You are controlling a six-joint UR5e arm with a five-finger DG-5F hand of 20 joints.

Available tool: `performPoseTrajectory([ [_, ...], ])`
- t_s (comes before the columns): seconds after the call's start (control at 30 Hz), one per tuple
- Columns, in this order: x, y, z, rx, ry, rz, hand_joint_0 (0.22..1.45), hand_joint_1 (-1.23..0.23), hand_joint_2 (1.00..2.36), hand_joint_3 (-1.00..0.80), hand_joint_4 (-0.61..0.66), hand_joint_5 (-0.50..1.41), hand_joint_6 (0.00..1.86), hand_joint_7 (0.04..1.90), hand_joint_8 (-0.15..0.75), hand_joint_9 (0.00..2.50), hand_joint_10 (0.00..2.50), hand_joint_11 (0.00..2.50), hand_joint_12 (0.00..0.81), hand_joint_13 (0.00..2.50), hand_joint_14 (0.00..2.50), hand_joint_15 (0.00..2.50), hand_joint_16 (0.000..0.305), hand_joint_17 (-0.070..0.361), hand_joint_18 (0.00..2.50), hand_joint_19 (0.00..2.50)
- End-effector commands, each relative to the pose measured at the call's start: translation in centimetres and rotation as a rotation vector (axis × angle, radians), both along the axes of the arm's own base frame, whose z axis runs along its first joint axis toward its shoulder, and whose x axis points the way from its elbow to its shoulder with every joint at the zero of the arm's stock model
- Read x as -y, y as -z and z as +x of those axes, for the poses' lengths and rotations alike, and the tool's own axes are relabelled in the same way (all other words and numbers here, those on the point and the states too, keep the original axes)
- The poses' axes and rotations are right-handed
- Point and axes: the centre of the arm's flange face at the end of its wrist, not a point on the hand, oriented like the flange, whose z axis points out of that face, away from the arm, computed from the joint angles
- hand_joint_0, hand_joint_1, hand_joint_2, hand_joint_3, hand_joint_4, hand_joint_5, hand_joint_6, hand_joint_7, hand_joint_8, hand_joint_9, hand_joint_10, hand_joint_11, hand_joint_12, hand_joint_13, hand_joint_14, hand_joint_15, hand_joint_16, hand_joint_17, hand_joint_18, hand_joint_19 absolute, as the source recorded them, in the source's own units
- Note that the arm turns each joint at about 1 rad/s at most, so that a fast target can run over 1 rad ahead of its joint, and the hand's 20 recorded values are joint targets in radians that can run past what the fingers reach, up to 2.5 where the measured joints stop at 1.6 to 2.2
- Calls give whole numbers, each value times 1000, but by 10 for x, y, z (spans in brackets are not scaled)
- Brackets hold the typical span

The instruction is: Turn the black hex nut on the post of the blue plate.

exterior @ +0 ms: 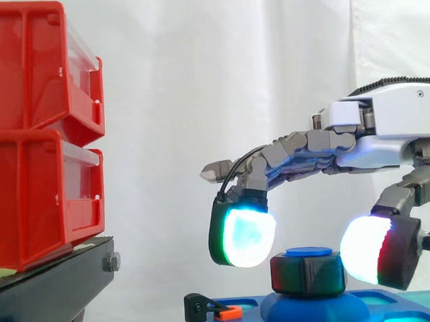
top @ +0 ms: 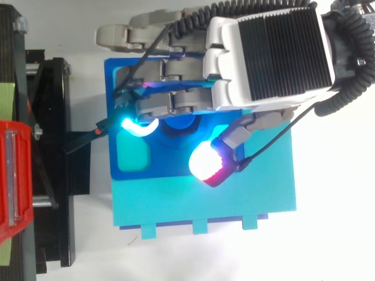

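Black hex nut on the post of the blue plate, below the robot hand. We note its pads spread wide, flanking the nut, gripping nothing.

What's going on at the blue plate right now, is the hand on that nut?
The robot's hand reaches in from the right and hangs low over the blue plate, set about the black hex nut. The nut sits on the post, just under its blue top. These views show that the hand isn't gripping the nut. The red bins on the black stand sit apart to the left.
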Motion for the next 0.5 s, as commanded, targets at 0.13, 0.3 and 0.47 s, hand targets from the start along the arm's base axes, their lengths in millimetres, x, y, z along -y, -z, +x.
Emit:
performPoseTrajectory([
  [0.13,3,0,0,5,1,0,548,-707,1000,-500,307,-193,501,937,7,192,0,602,203,77,0,47,30,69,153,223],
  [0.3,3,-1,0,7,1,0,568,-719,1000,-500,299,-195,500,941,-1,190,1,585,199,80,0,44,30,67,154,223],
  [0.47,4,-1,0,7,3,-2,567,-719,1000,-500,296,-195,500,944,-6,186,0,563,200,81,0,40,30,67,155,224],
])
